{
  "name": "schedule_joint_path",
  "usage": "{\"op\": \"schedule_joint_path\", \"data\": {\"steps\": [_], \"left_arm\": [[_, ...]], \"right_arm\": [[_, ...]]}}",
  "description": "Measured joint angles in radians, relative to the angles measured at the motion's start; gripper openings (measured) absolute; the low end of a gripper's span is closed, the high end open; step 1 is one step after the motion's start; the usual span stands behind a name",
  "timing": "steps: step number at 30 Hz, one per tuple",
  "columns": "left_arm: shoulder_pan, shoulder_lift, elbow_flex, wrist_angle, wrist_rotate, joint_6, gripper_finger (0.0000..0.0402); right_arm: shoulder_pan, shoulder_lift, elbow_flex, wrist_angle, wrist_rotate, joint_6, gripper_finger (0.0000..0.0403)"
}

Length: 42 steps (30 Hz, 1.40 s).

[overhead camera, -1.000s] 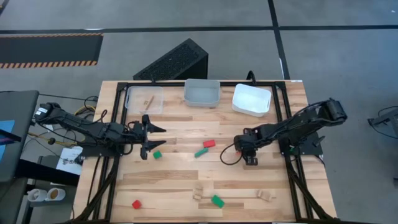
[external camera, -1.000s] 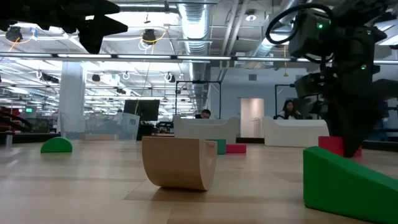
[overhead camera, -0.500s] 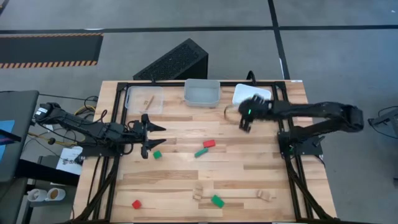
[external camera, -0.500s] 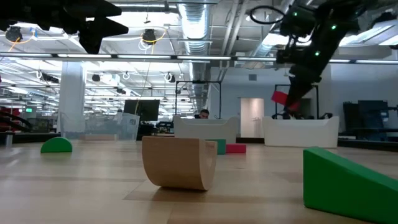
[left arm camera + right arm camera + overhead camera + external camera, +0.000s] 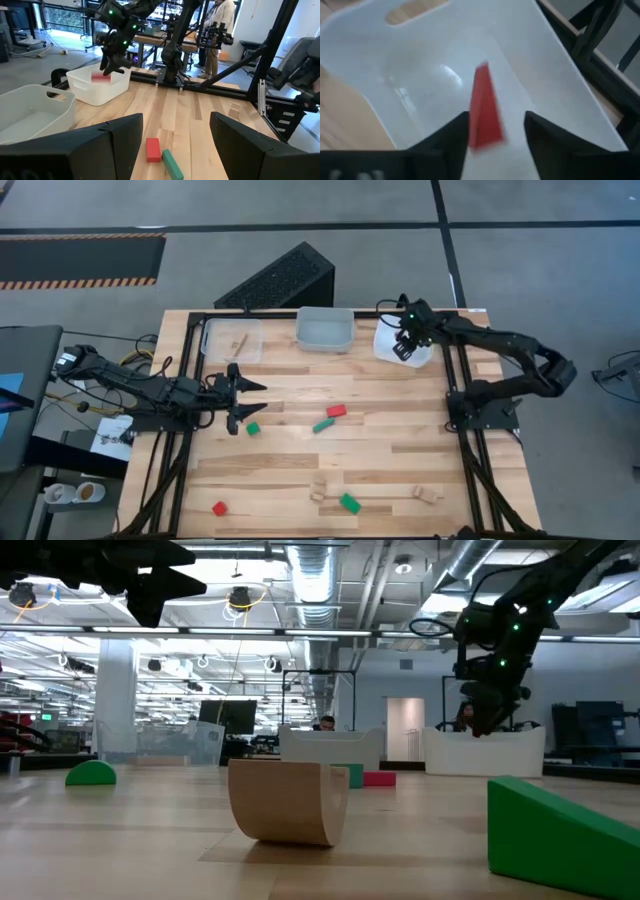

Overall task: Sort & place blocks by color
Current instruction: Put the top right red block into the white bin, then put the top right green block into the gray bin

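Note:
My right gripper [image 5: 405,345] hangs open over the white tray [image 5: 422,330] at the table's far right. A red block [image 5: 485,107] shows blurred between and below its spread fingers, inside the tray; it also shows in the left wrist view [image 5: 101,76]. My left gripper [image 5: 245,402] is open and empty near the table's left side, beside a small green block [image 5: 253,428]. A red block [image 5: 336,410] and a green block [image 5: 323,424] lie mid-table. A red block [image 5: 219,507], a green block [image 5: 349,502] and light wood pieces [image 5: 319,488] lie near the front edge.
A clear tray [image 5: 232,340] holding a light wood piece stands at the far left, and another clear tray [image 5: 325,328] at the far middle. A further wood piece [image 5: 428,494] lies front right. A black frame runs around the table.
My right gripper has risen from the table's right middle with the red block and swung toward the far edge, over the white tray. The block was in its fingers half a second ago; it now shows free below them, in the tray.

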Motion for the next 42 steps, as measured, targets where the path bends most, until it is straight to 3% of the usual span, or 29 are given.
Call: {"op": "schedule_joint_path", "data": {"steps": [3,6,14,21,32,42], "left_arm": [[0.0,0.0,0.0,-0.003,0.0,0.0,0.0219],[0.0,0.0,0.0,-0.003,0.0,-0.011,0.0219],[0.0,0.0,0.0,-0.003,-0.004,-0.033,0.0219],[0.0,0.0,0.0,0.003,-0.061,-0.033,0.0219],[0.0,0.0,0.001,0.041,-0.097,-0.041,0.0219],[0.0,0.0,0.001,0.057,-0.098,-0.042,0.0219]], "right_arm": [[0.003,0.009,0.0,0.0,0.0,0.0,0.0259],[0.022,-0.006,0.0,0.006,-0.001,0.0,0.0271],[0.144,-0.163,0.0,0.122,-0.03,0.003,0.0261],[0.344,-0.241,0.0,0.405,-0.116,0.029,0.0254],[0.655,-0.008,0.001,0.705,-0.164,0.026,0.0254],[0.784,0.163,0.0,0.942,-0.16,0.019,0.0254]]}}
